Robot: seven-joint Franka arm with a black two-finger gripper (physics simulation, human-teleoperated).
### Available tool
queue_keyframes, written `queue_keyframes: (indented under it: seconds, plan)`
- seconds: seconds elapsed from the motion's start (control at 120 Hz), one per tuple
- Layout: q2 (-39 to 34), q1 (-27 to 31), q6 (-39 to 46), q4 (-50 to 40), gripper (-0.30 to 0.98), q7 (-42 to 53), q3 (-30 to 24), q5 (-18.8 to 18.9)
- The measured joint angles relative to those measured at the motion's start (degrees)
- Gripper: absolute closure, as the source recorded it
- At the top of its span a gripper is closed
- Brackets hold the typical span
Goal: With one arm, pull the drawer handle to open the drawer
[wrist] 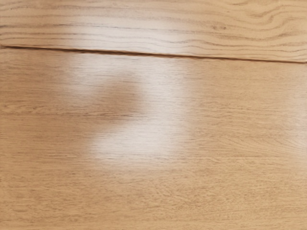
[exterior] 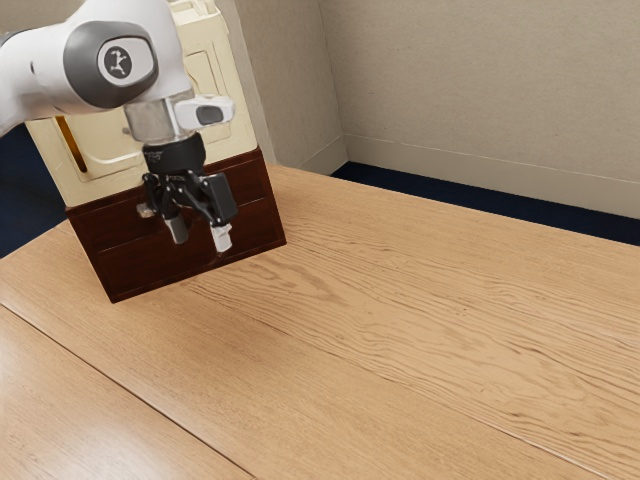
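My gripper (exterior: pixel 201 238) points down in the exterior view, its two fingers apart with nothing seen between them. Behind it stands a dark reddish-brown drawer cabinet (exterior: pixel 130 270), whose front is partly hidden by the hand. A small light-coloured piece, perhaps a handle or knob (exterior: pixel 146 210), shows beside the hand on the cabinet's upper part; I cannot tell which. No drawer is visibly pulled out. Beneath the hand, the wrist view has bare wooden tabletop (wrist: pixel 230 124).
A cream-coloured box-like piece (exterior: pixel 90 150) stands on top of the cabinet, behind my arm. The wooden table (exterior: pixel 400 330) extends toward the exterior view's right, with a wall (exterior: pixel 480 90) beyond it. A dark seam (wrist: pixel 144 54) crosses the tabletop.
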Motion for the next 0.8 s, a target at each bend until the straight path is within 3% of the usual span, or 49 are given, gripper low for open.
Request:
queue_keyframes:
  seconds: [0.167,0.317,0.483,0.617,0.8]
  plan:
    - [-0.32,-0.06,3.57,0.21,0.0,1.54,-0.03,0.03]
    - [-9.44,-0.11,4.76,3.49,0.0,4.16,0.45,0.36]
    - [-5.99,-1.09,3.83,1.83,0.0,8.77,1.11,2.31]
    - [-5.98,-0.57,5.55,-5.43,0.0,12.47,1.81,3.96]
    - [-13.25,-0.61,13.45,-20.92,0.0,17.68,6.09,4.69]
